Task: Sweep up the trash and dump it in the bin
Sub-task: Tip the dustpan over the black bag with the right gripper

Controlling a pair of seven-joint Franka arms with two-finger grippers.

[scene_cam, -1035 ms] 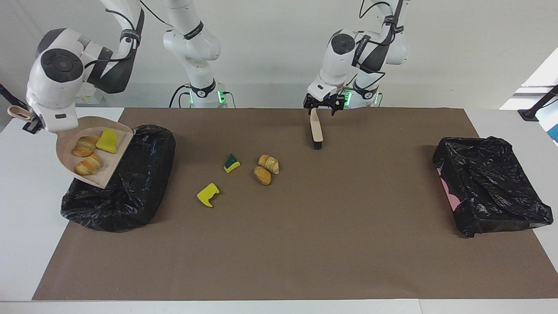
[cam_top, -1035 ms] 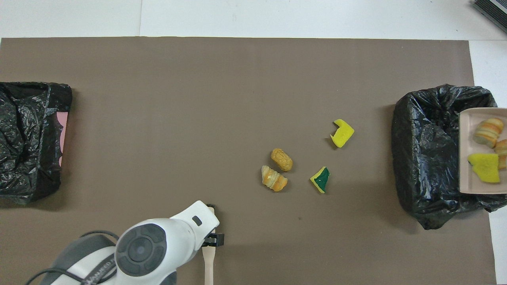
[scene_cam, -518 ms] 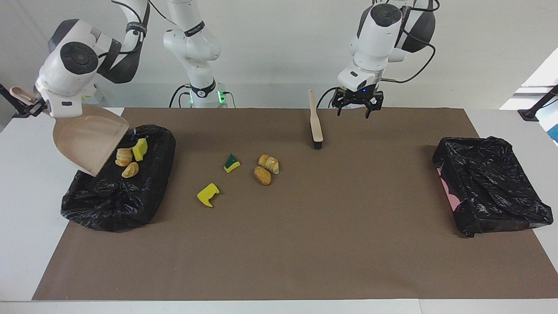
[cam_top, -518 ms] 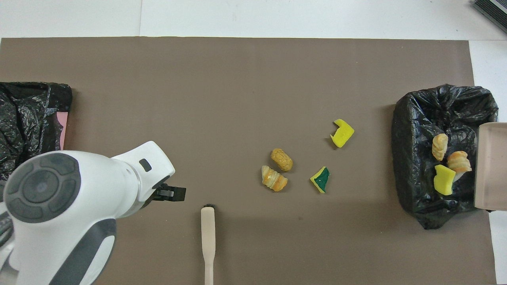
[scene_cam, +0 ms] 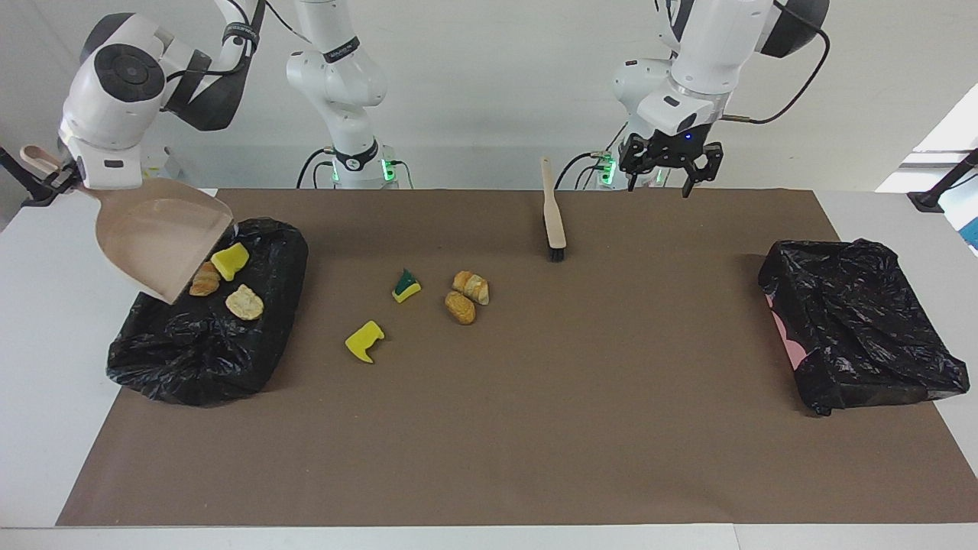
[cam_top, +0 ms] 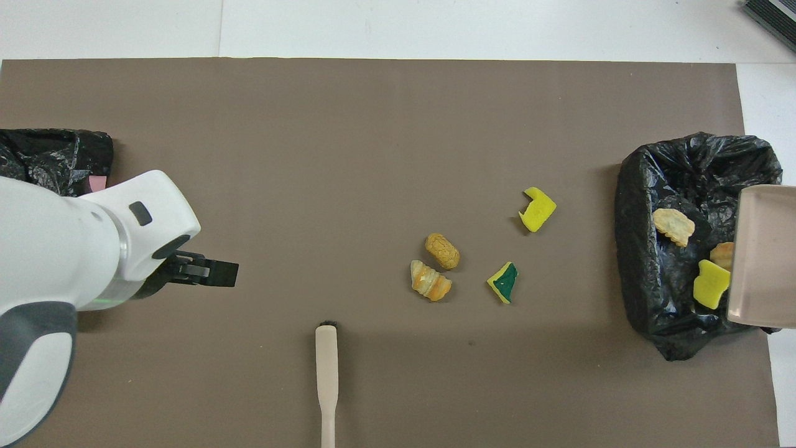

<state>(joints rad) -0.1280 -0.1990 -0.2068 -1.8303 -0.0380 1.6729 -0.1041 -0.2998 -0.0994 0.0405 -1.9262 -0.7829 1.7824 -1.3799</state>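
My right gripper (scene_cam: 59,182) is shut on the handle of the beige dustpan (scene_cam: 157,237), which tilts steeply over the black-bagged bin (scene_cam: 229,359) at the right arm's end. A yellow sponge bit (scene_cam: 228,260) and two bread lumps (scene_cam: 244,302) lie in the bin (cam_top: 647,261), with the dustpan (cam_top: 762,255) empty above them. On the mat lie more trash: a green-backed sponge bit (scene_cam: 406,286), a yellow sponge bit (scene_cam: 364,341) and two bread lumps (scene_cam: 466,296). My left gripper (scene_cam: 663,182) hangs open and empty over the mat.
The beige brush (scene_cam: 552,221) lies on the mat by the robots' edge, bristles toward the trash. A second black-bagged bin (scene_cam: 856,321) stands at the left arm's end. The brown mat (scene_cam: 535,428) covers most of the table.
The dustpan tipped and its three scraps slid into the bin. My left gripper rose and swung toward the left arm's end.
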